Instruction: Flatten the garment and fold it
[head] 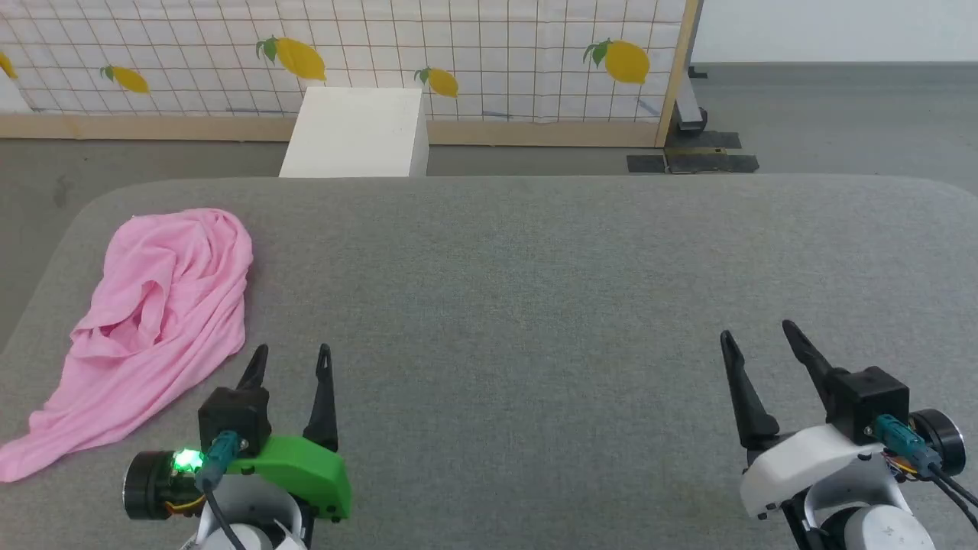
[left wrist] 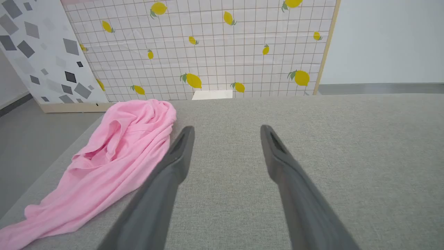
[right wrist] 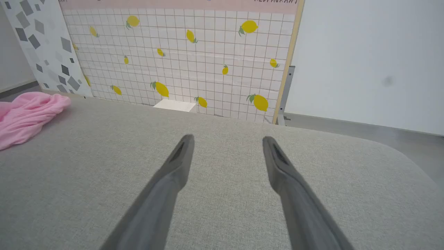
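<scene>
The left gripper [head: 293, 349] and right gripper [head: 756, 330] are held low over the table [head: 535, 267], fingers pointed forward, jaws spread and empty; the garment [head: 160, 321] is seen crumpled, pink, at the table's left edge.

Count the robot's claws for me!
2. The left gripper sits lower left, beside the pink garment; the right gripper sits lower right, far from it. None seems hidden.

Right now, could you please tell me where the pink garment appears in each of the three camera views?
Head view: the garment lies at the left, on the grey table.
Left wrist view: the garment is left of centre, running to the lower left corner.
Right wrist view: the garment is at the far left edge, cut off.
Shared landmark: the white box behind the table.
</scene>
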You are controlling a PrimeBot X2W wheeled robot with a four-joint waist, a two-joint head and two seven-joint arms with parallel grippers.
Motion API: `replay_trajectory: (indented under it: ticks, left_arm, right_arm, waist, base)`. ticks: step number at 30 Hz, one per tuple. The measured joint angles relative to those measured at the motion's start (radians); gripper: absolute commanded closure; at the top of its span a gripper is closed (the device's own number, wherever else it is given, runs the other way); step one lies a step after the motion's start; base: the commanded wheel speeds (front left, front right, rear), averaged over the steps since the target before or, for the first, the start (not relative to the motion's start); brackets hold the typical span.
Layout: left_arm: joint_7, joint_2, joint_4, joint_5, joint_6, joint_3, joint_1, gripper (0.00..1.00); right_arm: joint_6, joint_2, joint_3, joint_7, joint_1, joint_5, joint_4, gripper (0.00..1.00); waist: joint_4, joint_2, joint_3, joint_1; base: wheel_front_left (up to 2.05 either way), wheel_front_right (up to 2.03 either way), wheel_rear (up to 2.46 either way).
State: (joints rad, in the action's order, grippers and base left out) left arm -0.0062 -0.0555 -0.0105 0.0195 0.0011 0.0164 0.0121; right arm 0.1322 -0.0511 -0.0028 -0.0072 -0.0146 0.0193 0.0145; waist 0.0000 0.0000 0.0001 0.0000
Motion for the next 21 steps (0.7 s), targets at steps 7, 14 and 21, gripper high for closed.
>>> replay_trajectory:
  ticks: [7,14,21]
  left_arm:
    - [-0.017,0.0,-0.01,0.008,0.004,0.011,0.0,0.0]
    - [-0.03,0.0,-0.016,0.016,0.009,0.022,0.0,0.0]
    - [-0.048,0.0,-0.026,0.025,0.019,0.028,0.0,0.0]
  right_arm:
    - [0.0,0.0,-0.004,-0.013,0.0,0.018,0.01,0.0]
    - [0.0,0.0,-0.008,-0.029,0.0,0.037,0.022,0.0]
    - [0.0,0.0,-0.011,-0.045,0.001,0.054,0.036,0.0]
  waist:
    - [0.003,0.0,0.0,0.0]
    - [0.014,0.0,0.001,0.0]
    - [0.038,0.0,0.002,0.0]
  base:
    - [0.0,0.0,0.0]
    - [0.0,0.0,0.0]
    - [0.0,0.0,0.0]
